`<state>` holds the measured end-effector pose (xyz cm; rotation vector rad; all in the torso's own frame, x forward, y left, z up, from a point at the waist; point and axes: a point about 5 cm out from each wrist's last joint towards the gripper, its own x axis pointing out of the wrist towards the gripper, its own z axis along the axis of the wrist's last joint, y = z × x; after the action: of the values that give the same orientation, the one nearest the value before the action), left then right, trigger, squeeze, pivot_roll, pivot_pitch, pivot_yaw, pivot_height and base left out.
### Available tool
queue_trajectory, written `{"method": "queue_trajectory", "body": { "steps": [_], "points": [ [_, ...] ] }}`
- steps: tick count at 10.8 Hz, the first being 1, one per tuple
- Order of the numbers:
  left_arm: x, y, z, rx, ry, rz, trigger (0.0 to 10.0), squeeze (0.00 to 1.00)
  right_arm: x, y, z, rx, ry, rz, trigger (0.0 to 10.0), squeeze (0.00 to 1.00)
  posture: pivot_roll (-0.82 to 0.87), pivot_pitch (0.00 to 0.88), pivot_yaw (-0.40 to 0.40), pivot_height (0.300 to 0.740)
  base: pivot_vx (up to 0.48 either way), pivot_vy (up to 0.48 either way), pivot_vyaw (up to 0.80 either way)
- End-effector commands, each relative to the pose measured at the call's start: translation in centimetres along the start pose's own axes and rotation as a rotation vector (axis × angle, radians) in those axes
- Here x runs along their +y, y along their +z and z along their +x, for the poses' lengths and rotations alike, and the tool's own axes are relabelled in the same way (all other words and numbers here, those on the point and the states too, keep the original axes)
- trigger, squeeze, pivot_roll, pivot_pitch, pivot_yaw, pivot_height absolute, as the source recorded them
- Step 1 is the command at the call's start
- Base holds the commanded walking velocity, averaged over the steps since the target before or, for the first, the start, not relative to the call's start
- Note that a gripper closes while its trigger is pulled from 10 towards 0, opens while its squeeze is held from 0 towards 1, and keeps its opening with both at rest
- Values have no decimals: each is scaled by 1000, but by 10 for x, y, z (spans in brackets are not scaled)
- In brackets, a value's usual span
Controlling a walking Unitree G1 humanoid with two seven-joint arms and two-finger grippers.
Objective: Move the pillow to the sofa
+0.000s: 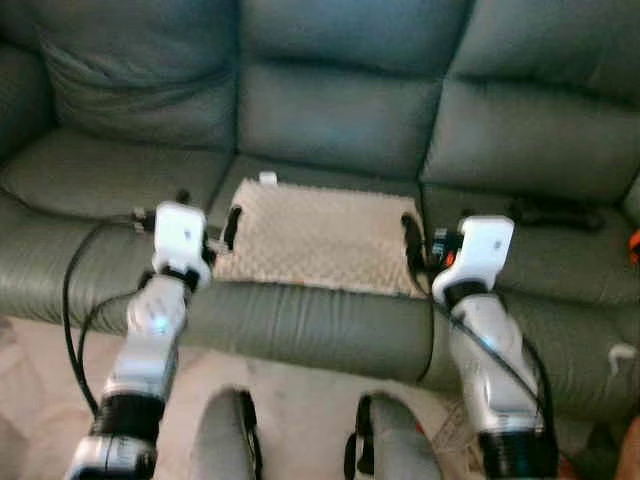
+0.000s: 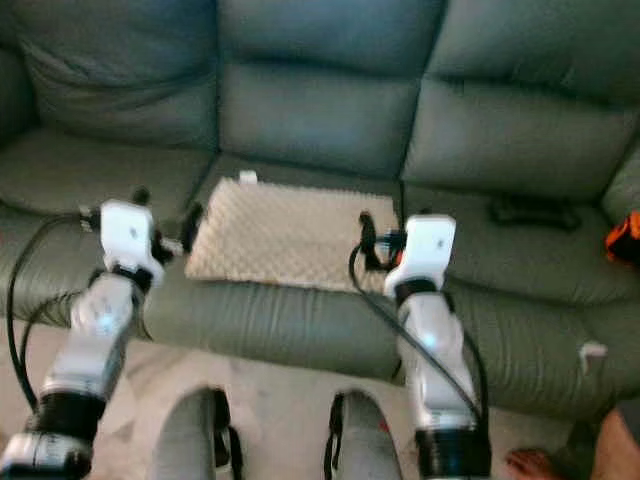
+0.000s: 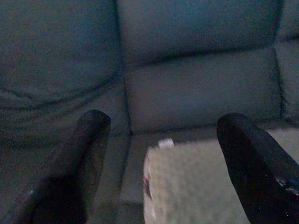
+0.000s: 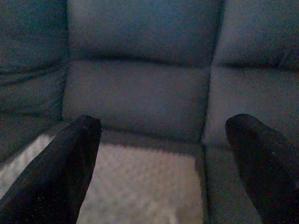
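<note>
1. One pillow (image 1: 318, 236), one sofa (image 1: 340, 110), two pincers.
2. Pillow: beige, bumpy texture, rectangular, small white tag at a rear corner; lying flat on the sofa's middle seat cushion, near the front edge.
3. Left pincer (image 1: 229, 228) just beside the pillow's left edge, fingers (image 3: 77, 168) spread wide, holding nothing.
4. Right pincer (image 1: 412, 240) at the pillow's right edge, fingers (image 4: 56, 172) likewise wide apart, empty.
5. One dark object (image 1: 553, 213) on the right seat cushion, too blurred to identify.
</note>
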<state>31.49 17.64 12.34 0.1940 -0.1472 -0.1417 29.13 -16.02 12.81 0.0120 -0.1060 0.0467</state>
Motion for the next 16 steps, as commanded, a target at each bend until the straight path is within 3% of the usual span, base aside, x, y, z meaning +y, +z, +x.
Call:
{"method": "queue_trajectory", "body": {
  "steps": [1,6,9,16],
  "points": [
    [4,-1,3,10,13,12,10000,0,-4,1,2,-6,-10,3,10000,0,-92,38,-23,740,0,0,0],
    [2,5,14,-27,8,13,10000,0,4,3,6,-15,35,-4,10000,0,-102,45,-26,740,0,0,0],
    [3,3,15,-16,29,-64,10000,0,6,3,5,-26,51,1,10000,0,-100,49,-24,740,0,480,0],
    [5,5,20,-21,29,-49,10000,0,15,9,9,-57,108,-16,10000,0,-92,74,-14,740,0,480,800]
  ]
}}
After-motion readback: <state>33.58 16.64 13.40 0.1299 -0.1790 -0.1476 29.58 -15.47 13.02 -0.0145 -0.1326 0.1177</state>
